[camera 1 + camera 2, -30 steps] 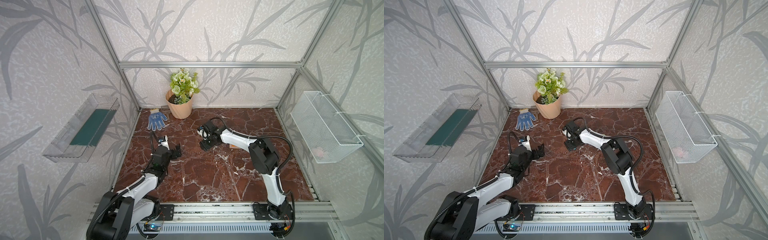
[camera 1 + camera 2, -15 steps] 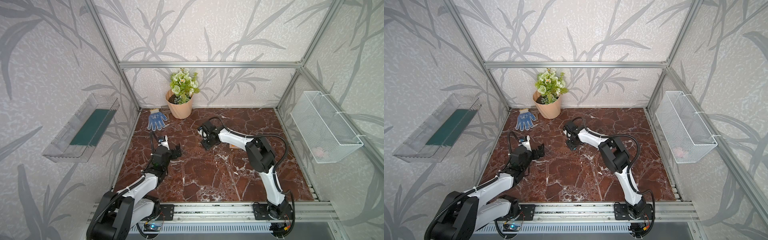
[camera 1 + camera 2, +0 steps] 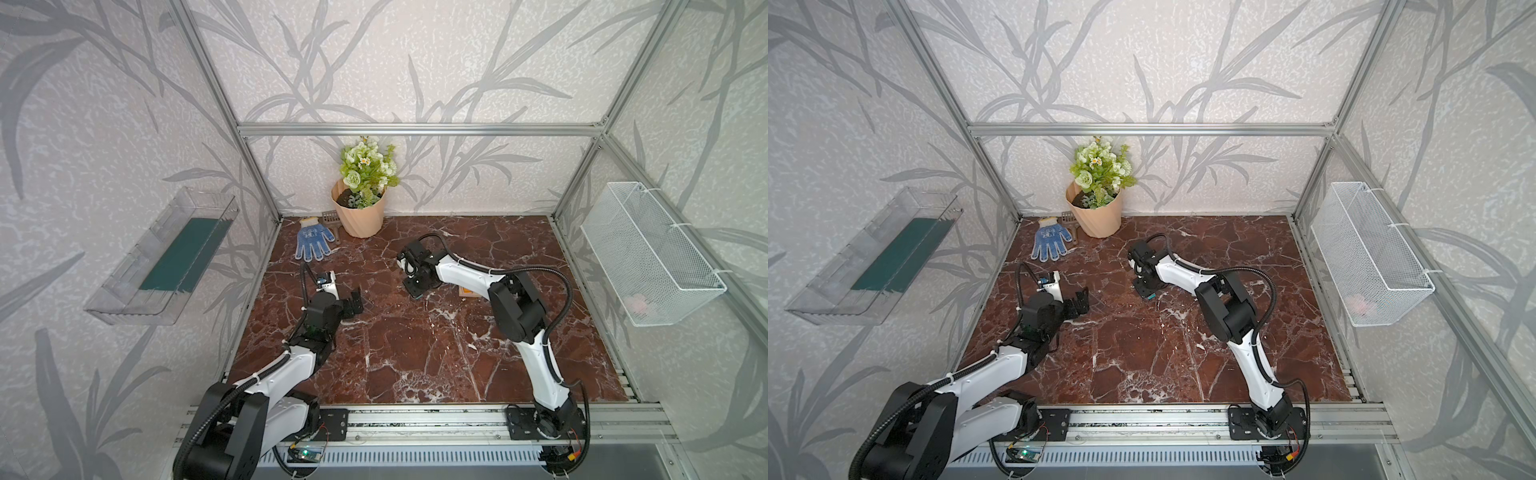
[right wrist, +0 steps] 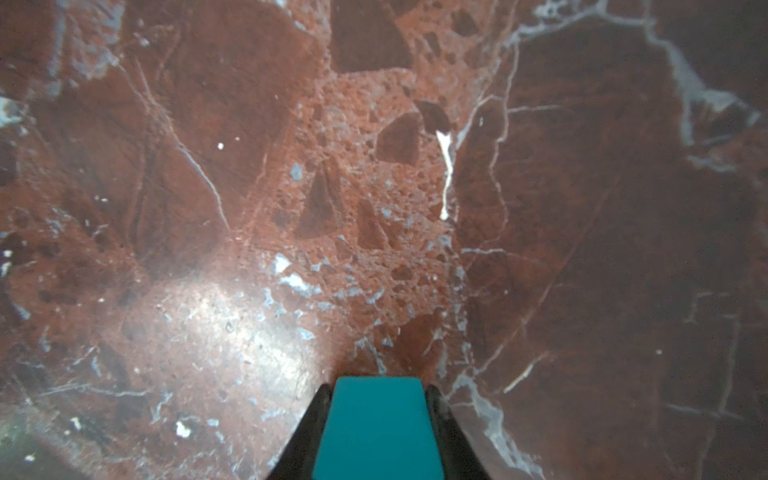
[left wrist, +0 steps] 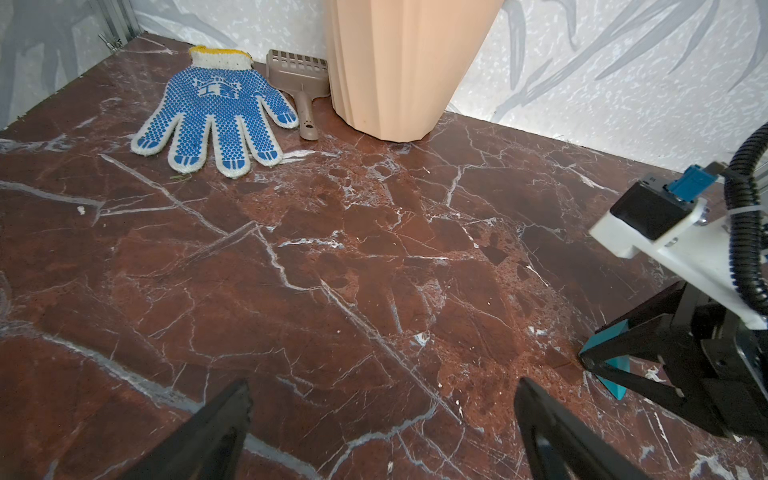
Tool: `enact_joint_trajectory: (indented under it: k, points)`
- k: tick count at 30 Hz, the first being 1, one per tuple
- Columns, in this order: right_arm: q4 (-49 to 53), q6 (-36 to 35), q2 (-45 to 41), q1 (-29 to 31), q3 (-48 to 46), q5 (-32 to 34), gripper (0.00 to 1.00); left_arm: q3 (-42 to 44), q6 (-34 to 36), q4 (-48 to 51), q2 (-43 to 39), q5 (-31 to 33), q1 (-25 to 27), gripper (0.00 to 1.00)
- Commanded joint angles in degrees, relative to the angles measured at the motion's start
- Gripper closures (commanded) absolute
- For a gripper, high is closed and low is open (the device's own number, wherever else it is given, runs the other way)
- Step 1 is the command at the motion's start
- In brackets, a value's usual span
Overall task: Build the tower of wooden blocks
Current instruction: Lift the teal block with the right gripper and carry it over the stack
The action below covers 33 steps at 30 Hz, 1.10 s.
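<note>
**Right arm has a teal block pinched, left one is just sitting there wide open**

Standing by the cell, so here's the scene, big stuff first. The whole floor is a red-brown marble tabletop [image 3: 415, 365] with white veins. A white wire mesh basket [image 3: 648, 253] hangs on the right wall. A clear plastic tray with a dark green liner [image 3: 162, 257] hangs on the left wall.

The white-and-black right arm [image 3: 515, 307] reaches in toward the middle of the table. The matching left arm [image 3: 291, 365] stretches along the left side.

At the back wall there's a ribbed peach flower pot with green and white flowers [image 3: 359, 216]. Just beside it lies a blue-dotted knit work glove [image 3: 313, 243], flat with its fingers spread. A small brown plastic scoop [image 5: 301, 83] sits between the glove and the pot.

The left gripper [image 3: 353, 301] hangs over bare marble with its jaws spread wide and nothing between them.

The right gripper [image 3: 1146, 293] is down low at the stone, near the table's middle. Its two black fingers are clamped on the sides of a teal painted wooden block [image 4: 376, 428]. The block pokes out past the fingertips, and its low end looks to be at the table surface.

Smallest thing: a tan and orange bit [image 3: 466, 293] peeks out from behind the right forearm. It's too hidden for me to say what it is.
</note>
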<state>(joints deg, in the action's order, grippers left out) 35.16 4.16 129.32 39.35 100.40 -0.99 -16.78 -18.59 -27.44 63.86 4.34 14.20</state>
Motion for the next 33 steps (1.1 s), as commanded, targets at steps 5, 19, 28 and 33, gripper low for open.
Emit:
enact_joint_trajectory:
  k: [5, 19, 28, 33]
  points:
    - [3.23, 2.12, -1.33, -0.42, 0.92, 0.95, 0.76, -1.23, 0.48, 0.11, -0.14, -0.2, -0.03, 0.0]
    - [1.03, 7.21, -17.75, -0.55, -9.61, 5.42, 0.87, -1.13, 0.55, 0.11, -0.31, -0.32, -0.05, 0.0]
    - [-2.22, 11.57, -32.02, -2.01, -19.37, 12.6, 0.9, -0.96, 0.57, 0.02, -0.49, -0.34, 0.0, 0.0]
    - [-4.61, 13.99, -39.1, -4.57, -24.88, 14.05, 0.91, -0.89, 0.57, 0.02, -0.57, -0.38, 0.04, 0.01]
